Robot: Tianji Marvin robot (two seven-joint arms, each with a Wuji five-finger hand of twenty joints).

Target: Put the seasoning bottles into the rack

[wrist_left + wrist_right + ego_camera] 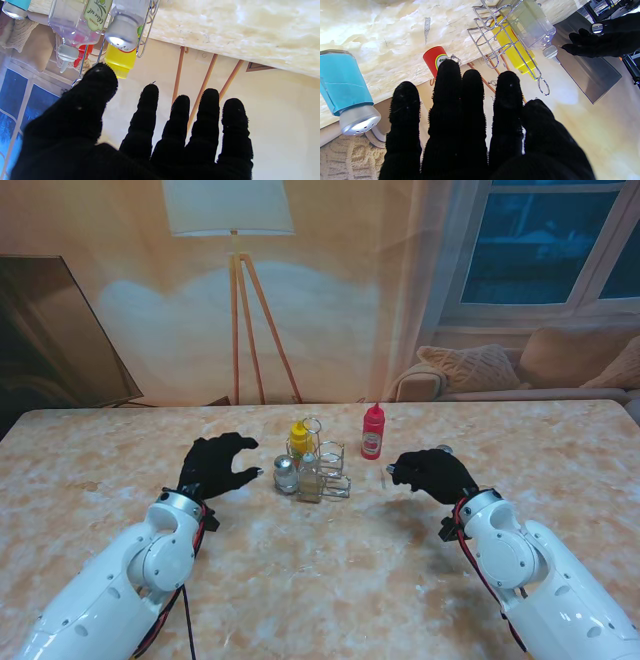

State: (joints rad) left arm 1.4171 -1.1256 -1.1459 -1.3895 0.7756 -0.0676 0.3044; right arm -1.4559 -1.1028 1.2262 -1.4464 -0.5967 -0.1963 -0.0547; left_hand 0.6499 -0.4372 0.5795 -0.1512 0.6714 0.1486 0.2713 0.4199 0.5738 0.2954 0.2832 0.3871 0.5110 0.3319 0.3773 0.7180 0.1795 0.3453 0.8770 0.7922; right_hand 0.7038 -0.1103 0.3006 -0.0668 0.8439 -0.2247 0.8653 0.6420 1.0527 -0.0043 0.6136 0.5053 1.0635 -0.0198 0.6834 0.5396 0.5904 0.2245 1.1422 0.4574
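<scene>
Evidently we were partway: the yellow bottle [298, 436] and the clear oil bottle [310, 476] stood in the wire rack [333, 470] mid-table, while the red bottle [372, 431], the silver-capped shaker [286, 474] (just beside the rack) and the blue shaker [343, 79] waited outside, our left hand [214, 466] and right hand [432, 474] both empty, the left one's fingers spread.

Stand view: warm, even, moderately bright light; floor lamp [230, 220] shade lit; window [545, 240] dark blue. Soft faint shadows on table [320, 580] under both arms. Mild softness overall, no motion blur.

Left wrist view: left hand [140, 140] nearly black, little surface detail; marble beyond fingertips bright, near washed out. Glare spot on shaker cap [120, 37].

Right wrist view: right hand [470, 140] likewise nearly black; marble overexposed; wire rack [495, 37] sharp, glinting.
</scene>
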